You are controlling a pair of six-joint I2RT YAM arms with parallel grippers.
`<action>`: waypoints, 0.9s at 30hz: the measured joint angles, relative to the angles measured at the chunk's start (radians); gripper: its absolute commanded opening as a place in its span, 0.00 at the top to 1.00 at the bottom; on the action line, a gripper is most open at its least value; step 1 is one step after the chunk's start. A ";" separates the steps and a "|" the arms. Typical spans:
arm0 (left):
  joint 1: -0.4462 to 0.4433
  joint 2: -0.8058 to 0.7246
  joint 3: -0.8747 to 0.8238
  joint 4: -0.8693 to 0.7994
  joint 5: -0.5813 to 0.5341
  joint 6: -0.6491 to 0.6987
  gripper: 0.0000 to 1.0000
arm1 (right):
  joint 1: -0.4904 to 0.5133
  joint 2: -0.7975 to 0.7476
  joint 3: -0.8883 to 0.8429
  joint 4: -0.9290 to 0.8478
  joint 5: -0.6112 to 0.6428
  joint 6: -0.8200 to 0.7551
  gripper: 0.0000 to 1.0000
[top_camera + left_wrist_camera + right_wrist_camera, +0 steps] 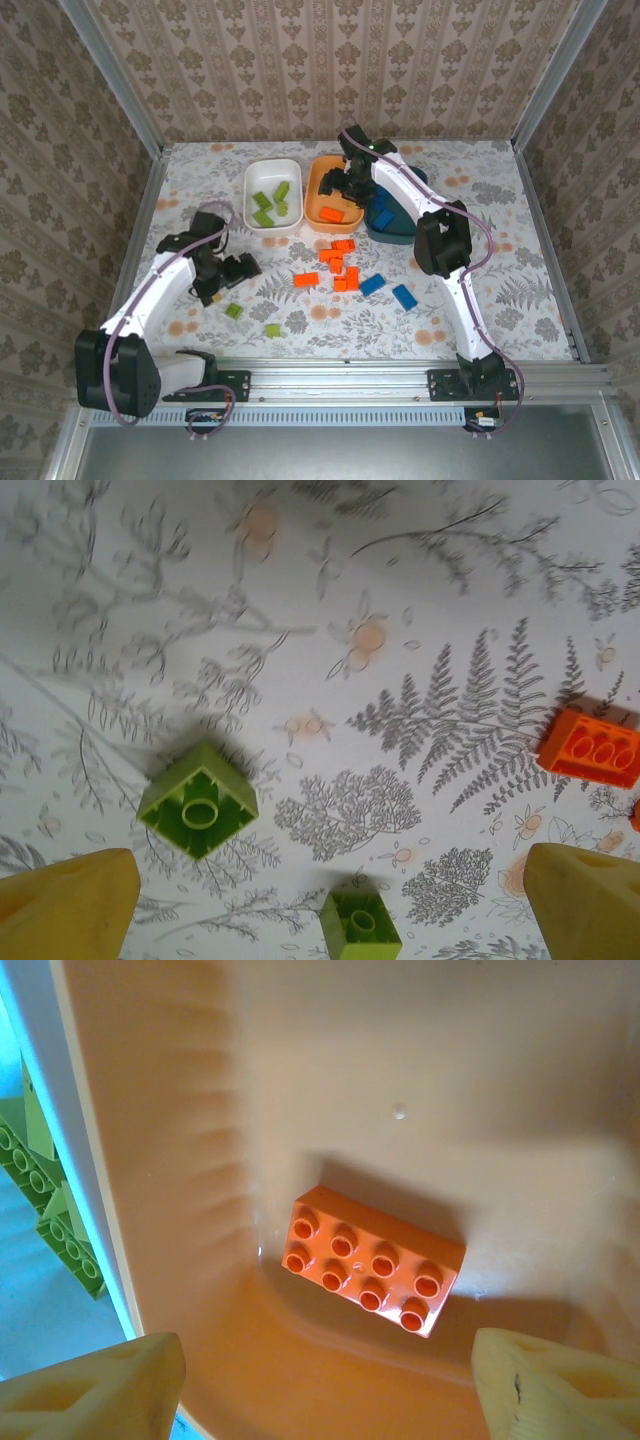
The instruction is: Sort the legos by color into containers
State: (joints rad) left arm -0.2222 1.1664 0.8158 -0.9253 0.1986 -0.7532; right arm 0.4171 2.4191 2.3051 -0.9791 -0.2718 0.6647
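A bench [520, 290] draped in a white cloth printed with grey ferns and pale orange blossoms stood inside an enclosure of beige damask-patterned walls [330, 60]. Aluminium posts [122, 90] framed the back corners, and a silver metal rail [340, 378] ran along the near edge.

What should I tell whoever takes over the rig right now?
Left end effector: open, empty, over two loose green bricks on the table.
Right end effector: open, empty, above the orange tub; one orange brick lies on its floor.
Done: several sorted green bricks in the white tub, plus that orange brick.
Left to do: the loose green bricks, a cluster of orange bricks and two blue bricks, all on the table. The right arm only partly hides the dark tub; at least one blue brick is in it.
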 measured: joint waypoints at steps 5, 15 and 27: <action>0.025 -0.111 -0.121 -0.004 0.038 -0.146 0.00 | 0.001 -0.054 -0.039 -0.017 0.001 -0.042 0.25; 0.087 -0.238 -0.359 0.072 0.084 -0.380 0.06 | 0.011 -0.499 -0.560 -0.019 0.002 -0.220 0.30; 0.218 -0.097 -0.355 0.164 0.111 -0.415 0.34 | 0.013 -0.750 -1.115 -0.033 -0.001 -0.288 0.34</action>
State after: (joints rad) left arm -0.0044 1.0691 0.4610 -0.7609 0.3092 -1.1687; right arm 0.4301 1.6691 1.1896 -1.0119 -0.2726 0.3771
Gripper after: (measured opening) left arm 0.732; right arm 0.664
